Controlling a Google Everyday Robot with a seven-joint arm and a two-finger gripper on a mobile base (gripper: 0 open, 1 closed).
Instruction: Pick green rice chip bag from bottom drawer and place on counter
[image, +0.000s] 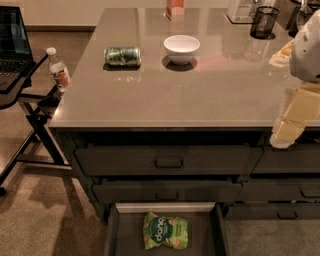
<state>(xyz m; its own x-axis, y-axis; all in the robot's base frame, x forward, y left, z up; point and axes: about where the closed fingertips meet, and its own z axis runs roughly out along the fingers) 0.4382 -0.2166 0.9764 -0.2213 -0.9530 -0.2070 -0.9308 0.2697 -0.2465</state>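
The green rice chip bag (166, 230) lies flat in the open bottom drawer (113, 231), near the drawer's middle, with its dark green circle to the left. The counter (175, 95) spans the view above the dark drawer cabinets. My gripper (283, 137) hangs at the right edge of the view, pointing down in front of the counter's front edge, well above and to the right of the bag. It holds nothing that I can see.
On the counter, a green drink can (122, 56) lies on its side, with a white bowl (181, 48) and a black mesh cup (263, 22) nearby. Two shut handled drawers (168, 161) sit above the open one. A water bottle (58, 69) stands on a side stand at the left.
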